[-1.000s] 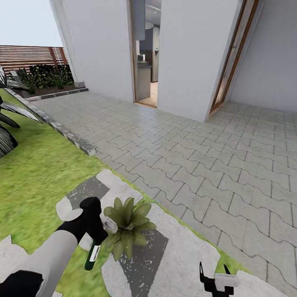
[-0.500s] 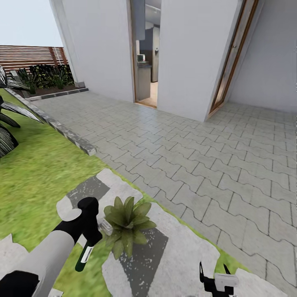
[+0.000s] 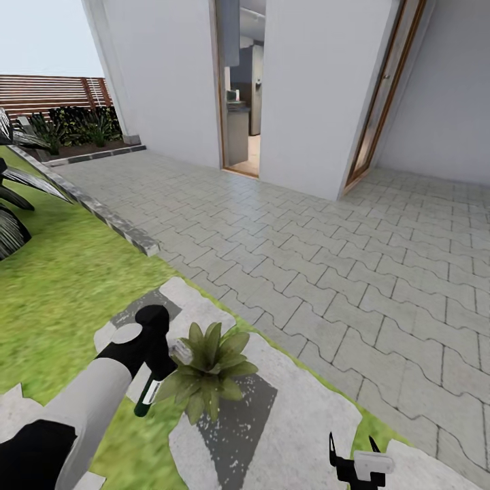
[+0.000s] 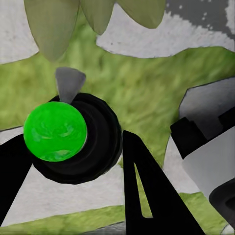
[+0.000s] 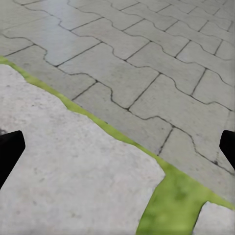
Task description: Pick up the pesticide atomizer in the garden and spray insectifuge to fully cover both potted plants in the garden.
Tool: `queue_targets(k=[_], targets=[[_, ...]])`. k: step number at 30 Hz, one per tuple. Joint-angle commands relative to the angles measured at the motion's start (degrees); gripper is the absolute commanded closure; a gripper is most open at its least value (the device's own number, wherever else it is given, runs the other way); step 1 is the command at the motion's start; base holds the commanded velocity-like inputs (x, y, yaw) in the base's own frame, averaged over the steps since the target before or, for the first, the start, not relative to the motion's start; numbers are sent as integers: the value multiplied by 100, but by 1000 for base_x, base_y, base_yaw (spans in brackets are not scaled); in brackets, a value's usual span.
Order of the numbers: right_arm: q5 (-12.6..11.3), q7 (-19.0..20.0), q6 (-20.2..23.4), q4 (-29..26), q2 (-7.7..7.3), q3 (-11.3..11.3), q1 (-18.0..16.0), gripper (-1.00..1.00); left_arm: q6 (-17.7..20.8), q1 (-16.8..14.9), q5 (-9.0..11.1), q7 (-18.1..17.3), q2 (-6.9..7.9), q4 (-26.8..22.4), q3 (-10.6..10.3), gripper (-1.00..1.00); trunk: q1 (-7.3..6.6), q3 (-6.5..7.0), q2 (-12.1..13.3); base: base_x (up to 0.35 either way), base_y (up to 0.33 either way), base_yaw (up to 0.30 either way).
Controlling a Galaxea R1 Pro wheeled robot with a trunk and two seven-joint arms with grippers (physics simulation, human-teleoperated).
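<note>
My left gripper [image 3: 158,359] is shut on the pesticide atomizer [image 3: 147,396], a dark green and white sprayer hanging tilted below the fingers. Its pale grey nozzle [image 3: 181,351] points at a potted plant [image 3: 209,371], almost touching the leaves. That low rosette of pointed green leaves sits on a grey and white stepping stone [image 3: 272,422]. In the left wrist view the atomizer [image 4: 63,134] shows a bright green round end between black fingers [image 4: 147,188], with the nozzle [image 4: 69,83] aimed at pale leaves [image 4: 53,24]. My right gripper [image 3: 354,454] hovers open over the stone, its fingertips [image 5: 10,152] wide apart.
Lawn [image 3: 61,286] lies to the left behind a stone curb [image 3: 109,221], with dark spiky leaves [image 3: 10,204] at the edge. Grey paving [image 3: 327,272] runs to the white house wall [image 3: 306,95] and an open doorway [image 3: 241,88]. A brown slatted fence [image 3: 47,92] stands far left.
My left gripper first dipped slightly with the atomizer, then rose and moved back toward the plant. The right gripper has stayed put.
</note>
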Motion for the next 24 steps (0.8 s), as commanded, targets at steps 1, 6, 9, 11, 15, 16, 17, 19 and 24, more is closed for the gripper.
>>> queue_targets(k=[1,6,9,11,15,16,17,19,24], targets=[[-12,-39,-7,1,-1,48,-2,-100,55,5,-38,-59,29,-4,-25,100,-1,-5,-2,0,0,0],[-12,-39,-6,1,-1,48,-2,-100,-1,42,-34,-59,372,9,-30,100,-1,-5,-2,0,0,0],[-11,-39,-6,1,-1,48,-2,-100,-9,134,-47,-59,396,6,-30,100,-1,-5,-2,0,0,0],[-11,-39,-6,7,-1,48,-2,-100,-11,249,-49,-59,363,-14,-22,100,-1,-5,-2,0,0,0],[-11,-39,-6,9,-1,48,-2,-100,-19,377,-49,-60,236,-13,-16,100,-1,-5,-2,0,0,0],[-11,-39,-6,9,-1,48,-2,-100,-20,421,-49,-60,212,-2,-17,100,-1,-5,-2,0,0,0],[-11,-39,-6,9,-1,48,-2,-100,-20,463,-49,-60,204,-1,-17,100,-1,-5,-2,0,0,0],[-11,-39,-6,9,-1,48,-2,-100,-23,555,-49,-54,176,4,-17,100,-1,-5,-2,0,0,0],[-14,-39,-6,9,-1,48,-2,-100,-35,628,-43,-35,138,27,-12,100,-1,-5,-2,0,0,0]])
